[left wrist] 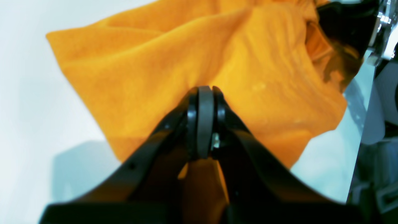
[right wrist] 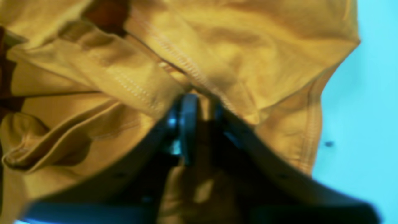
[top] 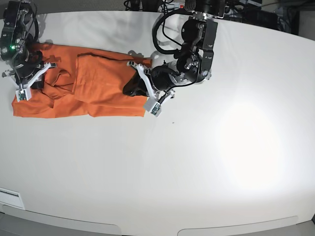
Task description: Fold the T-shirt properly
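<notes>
**Thin orange cloth, pinched at one end**

Because the T-shirt point(top: 88, 91) is thin, soft knit, it will weigh little, drape and wrinkle at any pull, so hems and seamed edges are the sensible places to take hold. It lies crumpled in a long strip at the far left of the white table point(top: 206, 162). Stitched double seams and loose folds show in the right wrist view. The left gripper point(left wrist: 205, 93) is pressed together, seemingly on a pinch of the fabric. The right gripper point(right wrist: 200, 102) sits against a seam; its jaws are slightly parted.
</notes>
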Controlling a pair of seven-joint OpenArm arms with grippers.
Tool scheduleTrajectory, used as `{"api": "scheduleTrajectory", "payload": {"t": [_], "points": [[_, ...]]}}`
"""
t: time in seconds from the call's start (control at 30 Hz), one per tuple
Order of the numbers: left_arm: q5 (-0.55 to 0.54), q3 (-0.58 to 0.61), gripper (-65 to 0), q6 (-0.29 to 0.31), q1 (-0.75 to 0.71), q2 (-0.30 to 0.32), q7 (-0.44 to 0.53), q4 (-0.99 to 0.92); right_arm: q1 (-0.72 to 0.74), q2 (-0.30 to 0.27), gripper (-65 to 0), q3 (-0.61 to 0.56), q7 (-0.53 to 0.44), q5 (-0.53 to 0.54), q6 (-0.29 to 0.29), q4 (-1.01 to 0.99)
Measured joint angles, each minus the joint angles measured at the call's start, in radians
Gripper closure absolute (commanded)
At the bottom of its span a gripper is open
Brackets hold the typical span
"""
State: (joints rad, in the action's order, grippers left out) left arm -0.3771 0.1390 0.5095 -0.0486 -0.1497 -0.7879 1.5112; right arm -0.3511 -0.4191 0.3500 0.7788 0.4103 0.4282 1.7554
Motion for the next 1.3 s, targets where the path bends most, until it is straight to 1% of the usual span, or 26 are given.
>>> {"api": "scheduleTrajectory", "payload": {"t": [0.07,0.17,0.23,0.27,0.3,0.37,0.43,0.5,0.53,0.57,0.67,0.73,0.87,0.93,1.03,1.1,1.2,1.3], "points": [[-0.011,0.0,0.0,0.002,0.012,-0.003,0.032,-0.049,0.02,0.0,-25.6,0.0,0.004,0.001,0.003,0.001],[-0.027,0.0,0.0,0.007,0.013,-0.003,0.038,-0.08,0.048,-0.003,-25.8,-0.003,0.026,0.005,0.016,0.021],[-0.026,0.0,0.0,0.0,0.013,-0.003,0.039,-0.08,0.058,-0.021,-25.8,-0.003,0.025,0.01,-0.003,0.047],[-0.027,0.002,0.0,-0.009,0.013,0.001,0.038,-0.079,0.06,-0.032,-25.8,0.004,0.026,0.008,-0.023,0.066],[-0.035,0.006,0.0,-0.021,0.015,0.011,0.039,-0.079,0.061,-0.041,-26.0,0.019,0.023,0.007,-0.043,0.085],[-0.045,0.007,0.0,-0.024,0.019,0.031,0.041,-0.078,0.061,-0.052,-29.8,0.068,0.023,0.01,-0.064,0.119],[-0.053,0.011,0.0,-0.024,0.02,0.046,0.045,-0.074,0.062,-0.054,-33.3,0.132,0.019,0.009,-0.067,0.129],[-0.064,0.011,0.0,-0.023,0.018,0.066,0.052,-0.071,0.063,-0.055,-34.2,0.198,0.044,0.009,-0.064,0.128],[-0.069,0.011,0.0,-0.023,0.018,0.074,0.054,-0.068,0.06,-0.056,-34.3,0.229,0.054,0.011,-0.058,0.12],[-0.069,0.011,0.0,-0.023,0.018,0.079,0.055,-0.065,0.055,-0.06,-34.3,0.258,0.061,0.04,-0.05,0.104],[-0.068,0.011,0.0,-0.024,0.019,0.091,0.054,-0.053,0.034,-0.062,-34.3,0.321,0.084,0.161,-0.005,0.019],[-0.067,0.011,0.0,-0.024,0.018,0.1,0.036,-0.039,0.036,-0.06,-34.3,0.348,0.126,0.238,0.04,-0.071],[-0.061,0.01,0.0,-0.032,0.018,0.119,0.005,-0.002,0.034,-0.06,-34.3,0.373,0.209,0.442,0.162,-0.227],[-0.069,0.01,0.0,-0.035,0.018,0.138,-0.013,0.016,0.035,-0.059,-34.3,0.374,0.247,0.505,0.201,-0.275],[-0.069,0.01,0.0,-0.035,0.015,0.165,-0.023,0.044,0.036,-0.06,-34.3,0.378,0.263,0.594,0.248,-0.319],[-0.068,0.01,0.0,-0.043,0.015,0.17,-0.028,0.056,0.037,-0.06,-34.3,0.378,0.262,0.612,0.268,-0.34],[-0.068,0.01,0.0,-0.043,0.015,0.175,-0.035,0.059,0.039,-0.063,-34.3,0.378,0.262,0.616,0.269,-0.345],[-0.072,0.01,0.0,-0.043,0.015,0.177,-0.043,0.06,0.041,-0.089,-34.3,0.378,0.275,0.61,0.268,-0.348]]}}
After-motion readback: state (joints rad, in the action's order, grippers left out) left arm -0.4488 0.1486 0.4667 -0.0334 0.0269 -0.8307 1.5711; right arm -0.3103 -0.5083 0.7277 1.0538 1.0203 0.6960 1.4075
